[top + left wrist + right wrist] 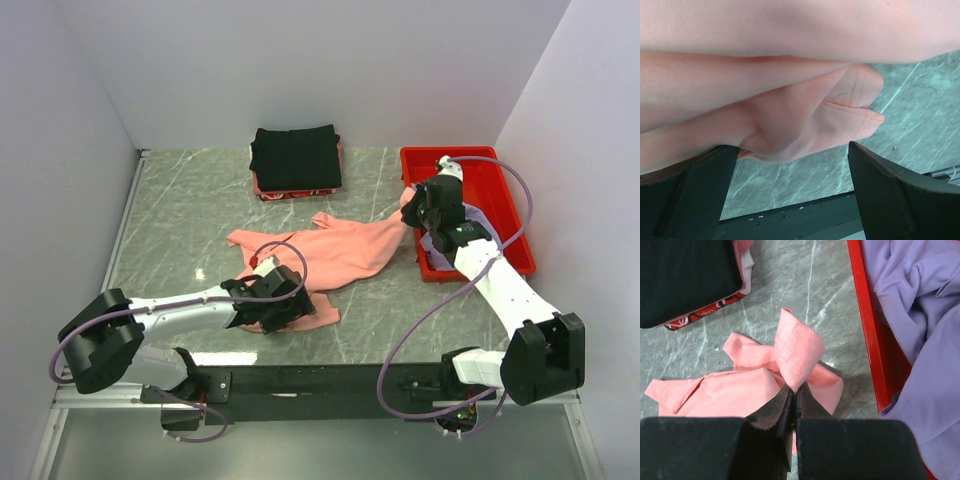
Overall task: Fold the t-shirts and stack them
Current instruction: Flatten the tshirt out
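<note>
Right wrist view: right tool (795,395) clamped on the hem of the pink shirt (340,250) by the tray (865,315); left tool (790,150) gapes over its near corner. Looks like spreading; next, pull it flat on the bench (200,210).

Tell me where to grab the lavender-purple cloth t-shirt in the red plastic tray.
I'd pinch a raised fold of the crumpled lavender-purple cloth t-shirt from straight above: the red plastic tray has walls that block a sideways approach, and the bunched ridges stand up for pinching.
</note>
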Robot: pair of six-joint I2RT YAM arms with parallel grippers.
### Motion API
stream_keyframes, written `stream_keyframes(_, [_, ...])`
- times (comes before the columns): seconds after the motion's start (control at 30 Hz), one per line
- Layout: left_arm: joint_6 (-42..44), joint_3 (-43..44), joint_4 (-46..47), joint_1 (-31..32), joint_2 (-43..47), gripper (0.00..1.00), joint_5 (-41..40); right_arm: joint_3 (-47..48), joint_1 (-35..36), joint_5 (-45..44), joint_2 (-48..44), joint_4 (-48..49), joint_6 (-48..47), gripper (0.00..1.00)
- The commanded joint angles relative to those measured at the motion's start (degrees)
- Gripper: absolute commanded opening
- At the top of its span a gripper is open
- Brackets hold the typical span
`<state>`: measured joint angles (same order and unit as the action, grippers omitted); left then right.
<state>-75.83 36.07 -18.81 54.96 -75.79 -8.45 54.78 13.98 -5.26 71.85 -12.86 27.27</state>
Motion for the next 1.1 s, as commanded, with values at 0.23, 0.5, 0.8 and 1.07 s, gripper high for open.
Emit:
stream_keyframes(0.23, [-4.31,3.74,-10.08,0.15,-6.38,0.73,-6.05,0.41,-0.97,0.86,0.48,2.23,-0.46,0.00])
stream_keyframes(0.5, [-8.27,4.18,-15.37,0.06,-4.98,0.28,-11.40,-0.12,-1.23,0.42,0.48,2.75,-0.55,0.00])
stream_keyframes(0.8, [-7.32,5.41,-21.53,-3.54,-1.75,0.01,-17.03,-0.29,-1.67,1.38,-0.22,3.02,-2.21,0.00])
stream_keyframes(1.07, [-6.35,11.03,-29.96,-5.99,8.10,0.01,-31.70,-1.26,-1.67,5.08,-2.24,5.83,-2.92,0.00])
